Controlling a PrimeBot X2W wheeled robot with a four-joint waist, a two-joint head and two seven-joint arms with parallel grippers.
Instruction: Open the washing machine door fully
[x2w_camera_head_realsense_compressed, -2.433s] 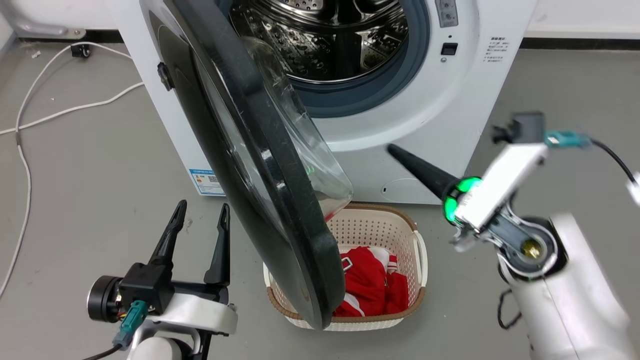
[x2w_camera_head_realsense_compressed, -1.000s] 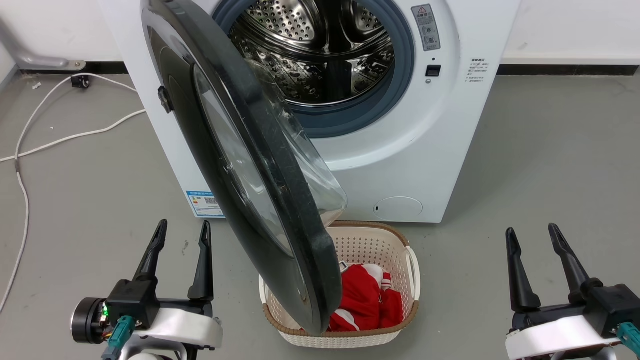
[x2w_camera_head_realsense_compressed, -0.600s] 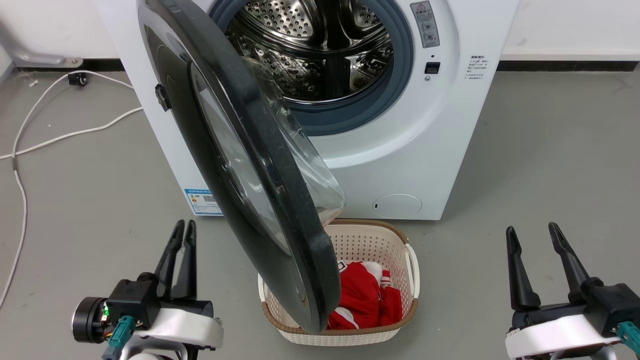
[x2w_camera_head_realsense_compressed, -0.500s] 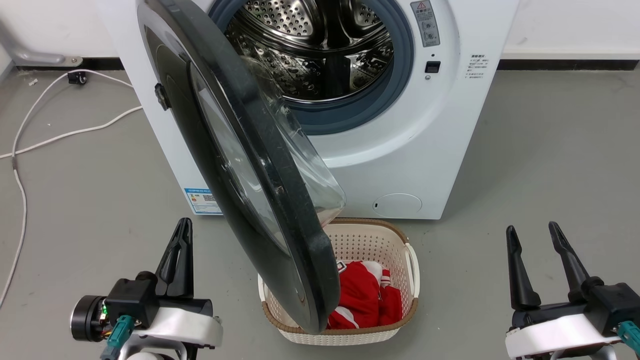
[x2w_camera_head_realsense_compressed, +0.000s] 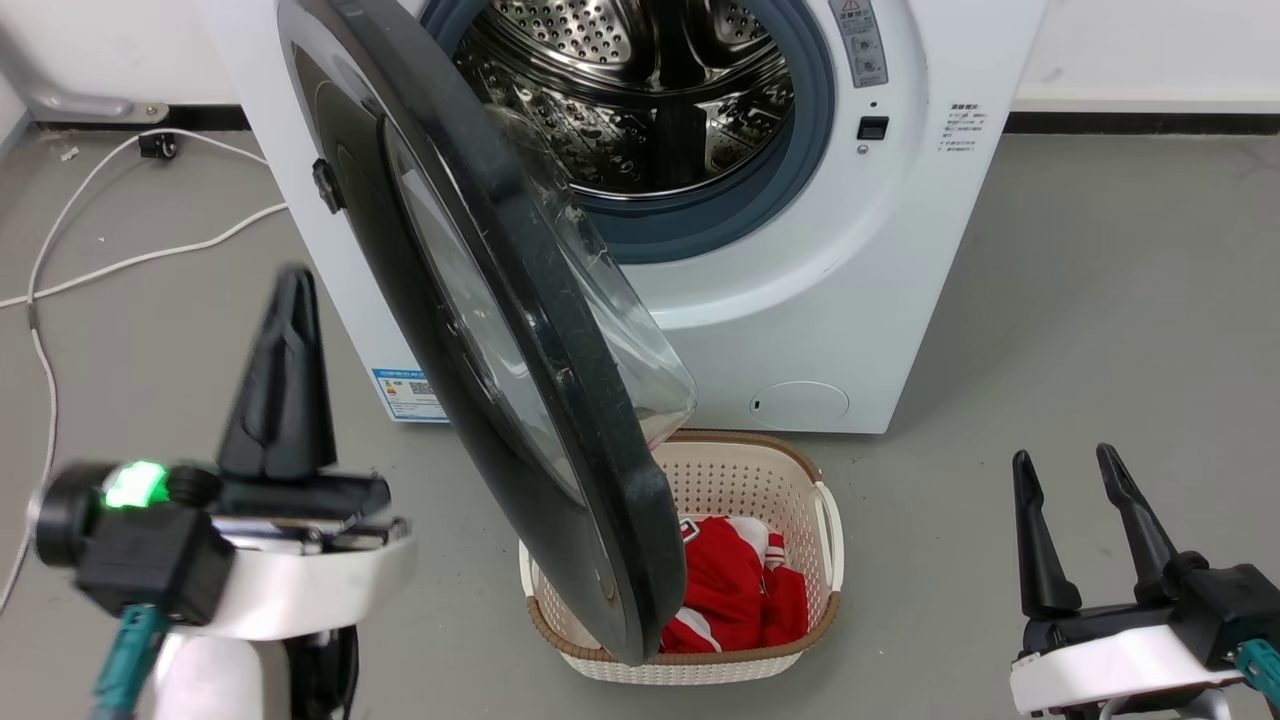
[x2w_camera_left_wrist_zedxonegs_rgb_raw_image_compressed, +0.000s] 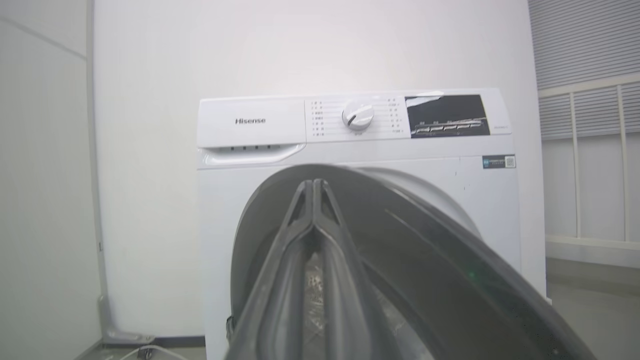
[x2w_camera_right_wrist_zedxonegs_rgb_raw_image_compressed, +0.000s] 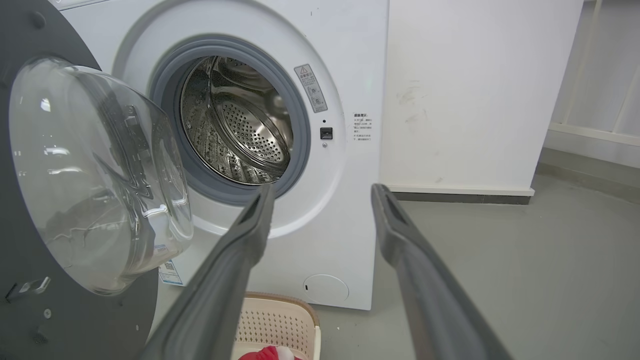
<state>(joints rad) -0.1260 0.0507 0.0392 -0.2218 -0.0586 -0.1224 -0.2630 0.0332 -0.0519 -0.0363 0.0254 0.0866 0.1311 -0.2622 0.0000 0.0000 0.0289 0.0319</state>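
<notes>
Saw the big round shiny black washing machine door, clear glass bowl in its middle, swung part way out from the left side of the tall white washing machine, low edge over a cream plastic basket with red cloth inside. Found the left claw lifted up beside the door's outer face, fingers pressed tight together, holding nothing. Found the right claw low on the right, well apart from the door, fingers spread wide, holding nothing.

Glossy black door, perforated steel drum
</notes>
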